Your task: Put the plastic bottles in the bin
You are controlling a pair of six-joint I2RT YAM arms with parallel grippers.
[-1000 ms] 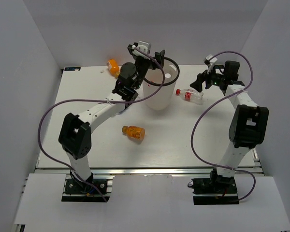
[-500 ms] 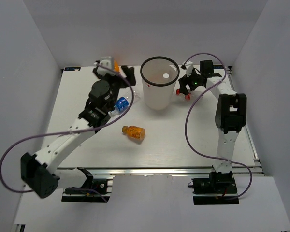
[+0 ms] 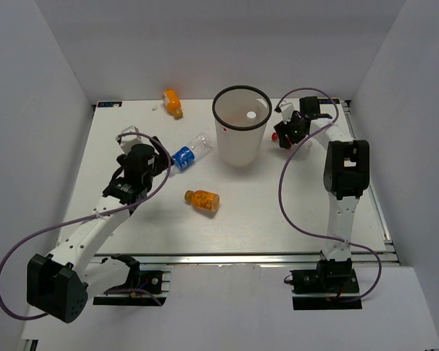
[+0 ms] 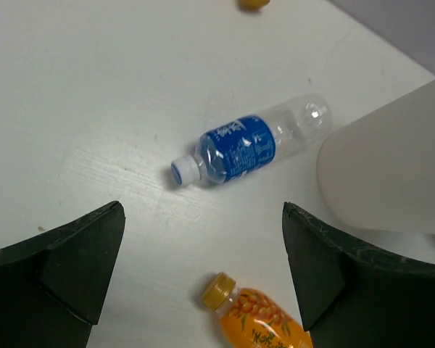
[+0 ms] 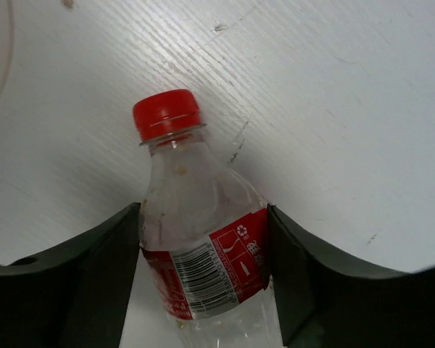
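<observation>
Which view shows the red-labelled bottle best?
Right wrist: the red-labelled bottle fills the frame, cap and label clear, inside the right end effector. Top external shows only a red glimpse; left wrist, nothing.

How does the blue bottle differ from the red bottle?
The blue bottle has a white cap and blue label; the red bottle has a red cap and label. The blue bottle lies free; the red bottle lies inside the right tool. Both are clear and lie on the table.
</observation>
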